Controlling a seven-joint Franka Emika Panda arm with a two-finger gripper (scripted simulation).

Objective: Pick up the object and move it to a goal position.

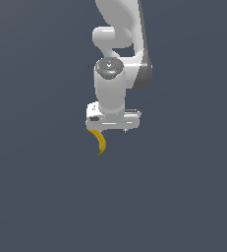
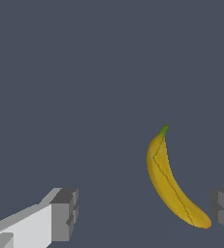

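Observation:
The object is a small curved yellow banana (image 1: 100, 141) with a greenish tip, lying on the flat grey floor (image 1: 41, 197). My white gripper (image 1: 112, 129) hangs right over it and hides its upper end in the exterior view. In the wrist view the banana (image 2: 174, 186) lies in the gap between the two grey fingers (image 2: 65, 215), much nearer to one of them and touching neither. The gripper (image 2: 145, 213) is open and holds nothing. The goal position is out of view.
Apart from the white arm (image 1: 117, 44) coming down from the top of the exterior view, only the plain dark grey surface shows.

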